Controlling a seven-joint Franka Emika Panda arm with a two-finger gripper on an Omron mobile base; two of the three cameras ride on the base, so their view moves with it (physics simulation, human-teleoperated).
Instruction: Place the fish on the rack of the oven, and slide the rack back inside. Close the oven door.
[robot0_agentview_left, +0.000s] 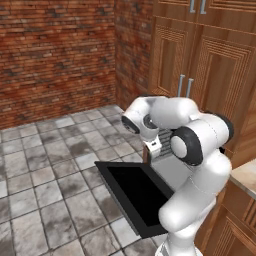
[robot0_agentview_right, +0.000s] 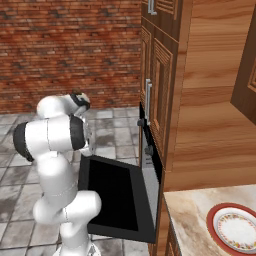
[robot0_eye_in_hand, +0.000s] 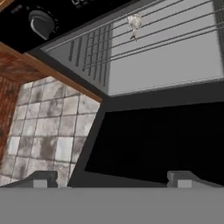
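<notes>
The black oven (robot0_eye_in_hand: 52, 22) stands open, a round knob (robot0_eye_in_hand: 40, 22) on its control strip. Inside the cavity lies the wire rack (robot0_eye_in_hand: 175, 33), and the small grey-silver fish (robot0_eye_in_hand: 134, 24) rests on its wires. The oven door (robot0_eye_in_hand: 153, 140) hangs down flat, its dark glass facing up, and is also seen as the oven door (robot0_agentview_left: 132, 190) and the oven door (robot0_agentview_right: 112, 195). My gripper (robot0_eye_in_hand: 111, 180) hovers above the door's outer part, in front of the cavity. It is open, its fingertips (robot0_eye_in_hand: 41, 179) wide apart with nothing between them.
Wooden cabinet doors (robot0_agentview_left: 220, 75) with steel bar handles (robot0_agentview_left: 181, 85) frame the oven. A red-rimmed white plate (robot0_agentview_right: 235, 227) sits on the stone counter (robot0_agentview_right: 192, 215) to the right. Grey tiled floor (robot0_agentview_left: 45, 170) and a brick wall (robot0_agentview_left: 55, 55) lie to the left.
</notes>
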